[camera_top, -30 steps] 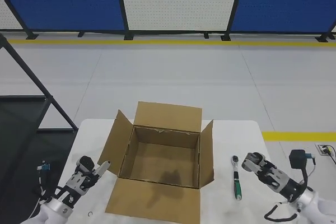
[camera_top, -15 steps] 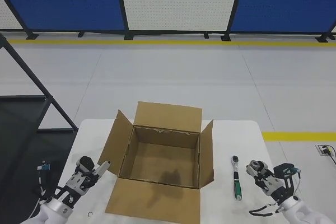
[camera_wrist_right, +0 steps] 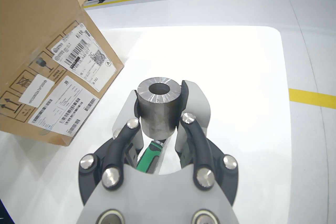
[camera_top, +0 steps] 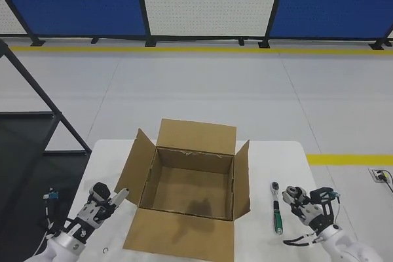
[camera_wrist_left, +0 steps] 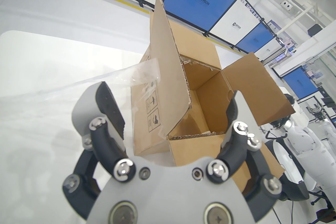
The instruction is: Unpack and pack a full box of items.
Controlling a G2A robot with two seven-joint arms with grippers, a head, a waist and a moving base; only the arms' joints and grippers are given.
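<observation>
Since the earlier frames, the right arm's wrist has been swung in toward the box, while the right pincer (camera_wrist_right: 160, 97) has been kept just beside the wrench's head; the left arm has not been shifted. A short grey steel cylinder (camera_wrist_right: 158, 114), bored through the centre with a machined end face, is clamped between the right pincer's fingers. It is held over the green-handled ratchet wrench (camera_top: 276, 209), which is laid flat on the smooth white round-cornered table (camera_top: 275, 157); whether cylinder and wrench touch cannot be told. The left pincer (camera_wrist_left: 170, 99) is spread wide with nothing held, near the left flap of the open brown corrugated cardboard box (camera_top: 196, 136) but apart from it. Bare tabletop is left between the box's labelled right wall and the wrench, and toward the far right corner. A strip of clear tape (camera_wrist_left: 143, 75) is seen at the left flap's edge.
</observation>
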